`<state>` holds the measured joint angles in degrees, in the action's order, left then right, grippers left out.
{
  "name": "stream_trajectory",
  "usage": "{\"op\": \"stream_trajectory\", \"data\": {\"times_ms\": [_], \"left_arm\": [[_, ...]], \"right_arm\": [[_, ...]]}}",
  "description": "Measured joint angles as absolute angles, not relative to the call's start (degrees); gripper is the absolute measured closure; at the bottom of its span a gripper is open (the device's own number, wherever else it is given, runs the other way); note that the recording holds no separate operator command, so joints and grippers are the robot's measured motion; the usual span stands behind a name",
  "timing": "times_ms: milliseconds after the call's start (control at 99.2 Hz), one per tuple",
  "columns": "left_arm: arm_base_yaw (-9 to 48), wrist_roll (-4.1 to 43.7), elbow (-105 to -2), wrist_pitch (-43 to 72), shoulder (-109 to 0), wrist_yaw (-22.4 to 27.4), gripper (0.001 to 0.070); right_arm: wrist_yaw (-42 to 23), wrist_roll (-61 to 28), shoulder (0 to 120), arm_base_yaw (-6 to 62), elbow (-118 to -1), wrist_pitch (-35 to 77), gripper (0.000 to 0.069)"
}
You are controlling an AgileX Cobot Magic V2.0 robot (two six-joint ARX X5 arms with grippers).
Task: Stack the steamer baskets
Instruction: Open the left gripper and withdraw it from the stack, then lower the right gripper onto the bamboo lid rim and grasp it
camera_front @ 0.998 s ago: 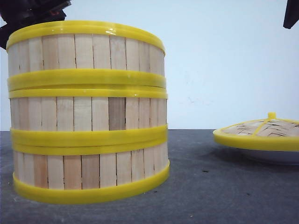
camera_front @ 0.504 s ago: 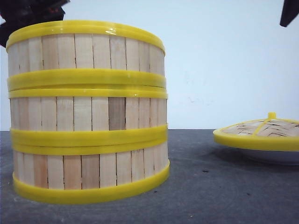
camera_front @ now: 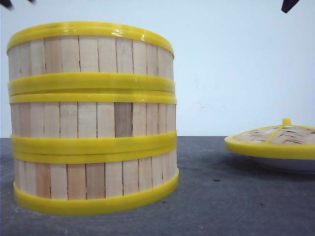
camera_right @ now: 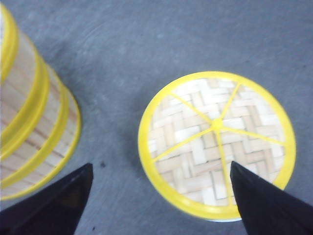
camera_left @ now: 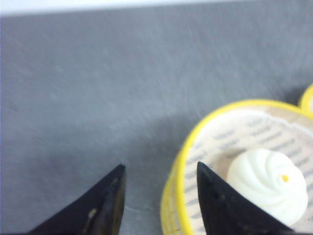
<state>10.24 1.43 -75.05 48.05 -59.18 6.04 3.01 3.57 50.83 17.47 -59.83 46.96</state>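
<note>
Now three steamer baskets (camera_front: 92, 118) stand stacked in one column on the left of the dark tabletop (camera_front: 221, 196), their yellow rims nearly flush, the middle seam slightly uneven on the right. Bare tabletop separates the stack from the domed woven lid (camera_front: 273, 140), which sits on a white plate (camera_front: 288, 164) at the right edge of the front view. From the left wrist camera, the top basket lies open with a white bun (camera_left: 266, 183) inside; the left gripper (camera_left: 159, 176) has its fingers (camera_left: 105, 205) spread and empty, one over the basket rim, one over bare tabletop. The right gripper (camera_right: 161, 181) hangs over the lid, fingers (camera_right: 266, 200) wide apart and holding nothing, the stack just beside. Compared with half a second earlier, both arms have risen almost out of the front view, only dark tips showing at the top corners; the stack has not shifted.
</note>
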Motion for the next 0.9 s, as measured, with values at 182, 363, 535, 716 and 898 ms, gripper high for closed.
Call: {"op": "stream_trajectory", "data": {"times_ms": [182, 363, 535, 716, 898], "left_arm": [[4.9, 0.5, -75.3, 51.5, -52.8, 5.9, 0.0433], [1.0, -0.7, -75.4, 55.9, -51.0, 5.9, 0.0430], [0.1, -0.9, -75.4, 58.2, -51.7, 5.9, 0.0430], [0.1, -1.2, -75.4, 59.5, -51.9, 5.9, 0.0430], [0.1, -1.5, -75.4, 60.2, -52.2, 5.9, 0.0430]], "right_arm": [[3.2, 2.8, 51.9, 15.0, -59.8, 45.7, 0.0135], [3.4, 1.5, 57.7, 12.6, -59.8, 42.9, 0.0135], [3.5, 0.8, 65.0, 10.6, -59.8, 38.5, 0.0135], [4.5, 0.2, 72.8, 9.1, -59.8, 36.0, 0.0135], [4.5, 0.0, 79.6, 7.9, -59.8, 33.3, 0.0135]]}}
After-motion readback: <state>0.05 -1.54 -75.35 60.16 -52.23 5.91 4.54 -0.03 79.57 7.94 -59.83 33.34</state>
